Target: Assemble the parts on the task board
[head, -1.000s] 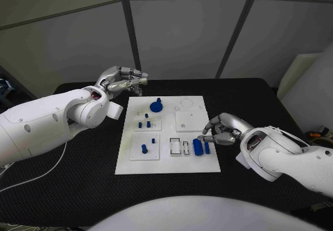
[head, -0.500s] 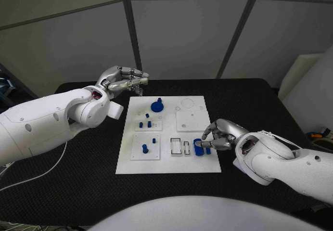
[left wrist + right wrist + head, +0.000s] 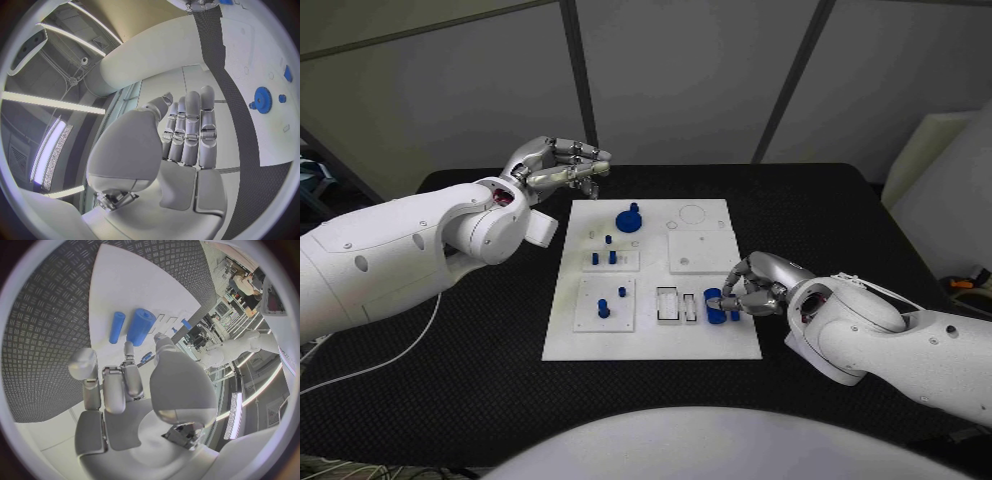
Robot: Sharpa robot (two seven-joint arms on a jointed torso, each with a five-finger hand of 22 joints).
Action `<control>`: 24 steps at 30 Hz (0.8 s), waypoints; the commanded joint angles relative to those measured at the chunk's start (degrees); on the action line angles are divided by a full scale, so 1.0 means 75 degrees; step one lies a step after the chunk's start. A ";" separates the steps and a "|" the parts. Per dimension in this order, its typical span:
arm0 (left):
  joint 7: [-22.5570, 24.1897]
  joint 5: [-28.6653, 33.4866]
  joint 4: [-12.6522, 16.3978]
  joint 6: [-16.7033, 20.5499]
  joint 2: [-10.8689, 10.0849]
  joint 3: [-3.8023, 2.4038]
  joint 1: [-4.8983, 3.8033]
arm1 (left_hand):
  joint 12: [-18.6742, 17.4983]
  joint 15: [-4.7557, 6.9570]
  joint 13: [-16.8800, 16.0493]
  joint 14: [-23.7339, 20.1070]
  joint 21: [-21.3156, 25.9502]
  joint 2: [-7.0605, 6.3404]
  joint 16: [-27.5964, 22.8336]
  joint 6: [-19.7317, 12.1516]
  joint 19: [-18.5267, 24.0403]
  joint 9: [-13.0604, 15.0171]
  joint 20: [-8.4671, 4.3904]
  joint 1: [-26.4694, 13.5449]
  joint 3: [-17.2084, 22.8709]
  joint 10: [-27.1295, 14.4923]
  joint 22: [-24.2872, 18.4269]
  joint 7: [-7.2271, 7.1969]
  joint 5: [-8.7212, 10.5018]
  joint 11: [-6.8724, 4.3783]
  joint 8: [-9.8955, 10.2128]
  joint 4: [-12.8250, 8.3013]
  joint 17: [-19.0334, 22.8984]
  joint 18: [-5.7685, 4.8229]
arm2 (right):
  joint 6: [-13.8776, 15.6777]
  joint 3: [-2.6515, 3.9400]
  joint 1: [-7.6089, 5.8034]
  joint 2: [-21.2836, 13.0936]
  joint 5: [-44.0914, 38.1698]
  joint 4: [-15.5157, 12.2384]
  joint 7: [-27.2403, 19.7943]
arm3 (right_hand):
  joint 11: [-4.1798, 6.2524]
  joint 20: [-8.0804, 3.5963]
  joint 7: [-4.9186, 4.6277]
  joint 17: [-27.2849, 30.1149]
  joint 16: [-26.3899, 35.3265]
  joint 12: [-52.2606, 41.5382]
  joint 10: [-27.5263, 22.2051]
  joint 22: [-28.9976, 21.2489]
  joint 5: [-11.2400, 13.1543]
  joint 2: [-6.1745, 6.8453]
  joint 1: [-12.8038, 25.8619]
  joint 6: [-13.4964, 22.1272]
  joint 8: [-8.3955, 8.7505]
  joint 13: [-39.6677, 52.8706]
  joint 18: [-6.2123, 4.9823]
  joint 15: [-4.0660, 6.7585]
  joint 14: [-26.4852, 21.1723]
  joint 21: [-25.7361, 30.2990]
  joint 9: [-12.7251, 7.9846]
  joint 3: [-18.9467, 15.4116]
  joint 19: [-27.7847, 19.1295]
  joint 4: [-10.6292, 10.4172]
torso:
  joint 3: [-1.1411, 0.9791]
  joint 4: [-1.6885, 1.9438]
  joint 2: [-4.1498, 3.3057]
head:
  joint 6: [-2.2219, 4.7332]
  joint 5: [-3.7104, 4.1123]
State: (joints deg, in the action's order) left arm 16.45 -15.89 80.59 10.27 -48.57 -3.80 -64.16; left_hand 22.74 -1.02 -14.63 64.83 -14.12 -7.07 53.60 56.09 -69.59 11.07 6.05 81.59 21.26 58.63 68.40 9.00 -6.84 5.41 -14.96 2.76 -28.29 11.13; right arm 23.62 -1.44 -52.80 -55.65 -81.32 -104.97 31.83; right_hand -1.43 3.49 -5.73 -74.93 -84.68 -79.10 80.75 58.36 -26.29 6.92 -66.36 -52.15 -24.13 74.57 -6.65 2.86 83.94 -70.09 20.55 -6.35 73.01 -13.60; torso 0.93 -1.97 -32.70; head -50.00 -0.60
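One task board [image 3: 653,340], white, mid-table [image 3: 473,390]. One blue gear [image 3: 629,219] at the board's far end. Two short blue pegs [image 3: 603,258] stand in the small white block behind the left-near block; that near block carries two more blue pegs [image 3: 606,307]. Two blue cylinders lie side by side at the board's right edge: a thick cylinder [image 3: 713,304] and a thin cylinder [image 3: 731,309]. Just left of them, two empty rectangular slots [image 3: 676,304].

Right hand [image 3: 759,283]: fingers curled in narrow, tips down at the two lying cylinders. In the right wrist view the thick cylinder [image 3: 141,326] lies just ahead of the fingertips [image 3: 128,346] and the thin cylinder [image 3: 117,327] just beside it, on the side away from the thumb. Head view puts the fingertips at or on the thick cylinder; cannot tell whether there's actual contact or a grip.

Left hand [image 3: 557,165]: off the board, beyond its far-left corner, above the table. Fingers curled in close together, nothing in them. Left wrist view shows the fingers [image 3: 190,131] side by side, nothing between them, with the gear [image 3: 262,99] well off to the side of the fingertips.
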 commanded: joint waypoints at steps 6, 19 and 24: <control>0.0075 0.0013 0.0024 -0.0092 -0.0018 -0.0001 -0.0007 | 0.0024 -0.0011 -0.0012 -0.0037 0.0027 0.0026 -0.0011 -0.0055 -0.0006 0.0007 0.0066 -0.0079 -0.0037 -0.0042 -0.0009 0.0014 0.0042 -0.0007 -0.0048 -0.0014 0.0010 -0.0109 | -0.0378 -0.0019 0.0036 0.0119 -0.0254 0.0181 0.0106 | 0.0017 0.0046 0.0001 -0.0567 0.0005 0.0052 -0.0048 -0.0024 0.0045 -0.0017 -0.0080 0.0078 -0.0073 0.0001 0.0035 -0.0039 0.0513 0.0033 0.0029 -0.0048 -0.0032 -0.0113 | 0.0006 -0.0001 -0.0004 | 0.0001 -0.0030; 0.0069 0.0013 0.0023 -0.0095 -0.0033 0.0000 -0.0007 | 0.0067 -0.0019 -0.0019 -0.0040 0.0054 0.0053 -0.0004 -0.0076 -0.0010 0.0030 0.0076 -0.0156 -0.0061 -0.0072 -0.0028 0.0014 0.0040 -0.0004 -0.0069 0.0037 0.0014 -0.0110 | -0.0465 -0.0026 0.0303 0.0395 -0.0128 0.0440 0.0131 | 0.0032 0.0041 0.0023 -0.0589 0.0000 0.0052 -0.0027 -0.0013 0.0071 -0.0130 -0.0151 0.0072 -0.0182 0.0049 0.0037 -0.0030 0.0518 0.0036 0.0112 -0.0147 -0.0029 -0.0381 | 0.0001 -0.0010 -0.0006 | 0.0001 -0.0073; 0.0068 0.0013 0.0029 -0.0096 -0.0036 0.0000 -0.0007 | 0.0067 -0.0019 -0.0019 -0.0040 0.0054 0.0053 -0.0004 -0.0076 -0.0010 0.0030 0.0076 -0.0156 -0.0061 -0.0072 -0.0028 0.0014 0.0040 -0.0004 -0.0069 0.0037 0.0014 -0.0110 | -0.0214 -0.0026 0.0329 0.0427 -0.0112 0.0450 0.0133 | 0.0073 0.0019 0.0069 -0.0643 -0.0026 0.0031 0.0016 0.0060 -0.0049 -0.0278 -0.0248 -0.0018 -0.0282 0.0102 0.0048 0.0000 0.0531 -0.0011 0.0173 -0.0142 0.0017 -0.0386 | -0.0002 -0.0010 -0.0009 | 0.0001 -0.0084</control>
State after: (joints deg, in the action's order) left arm 16.45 -15.89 80.67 10.21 -48.80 -3.79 -64.16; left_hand 23.03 -1.02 -14.73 64.83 -13.90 -6.54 53.60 55.88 -69.80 11.20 6.26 81.06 21.08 58.49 68.29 9.21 -6.84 5.27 -15.36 2.94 -28.25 11.13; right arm 22.47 -1.16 -50.85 -52.58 -82.93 -101.83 32.30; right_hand -1.30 3.69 -5.38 -74.92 -84.67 -78.88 80.88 58.76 -26.51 5.24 -68.03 -52.10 -26.12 74.95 -6.66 2.86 83.94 -70.09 21.77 -7.40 72.81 -16.22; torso 0.93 -2.03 -32.72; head -50.01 -1.21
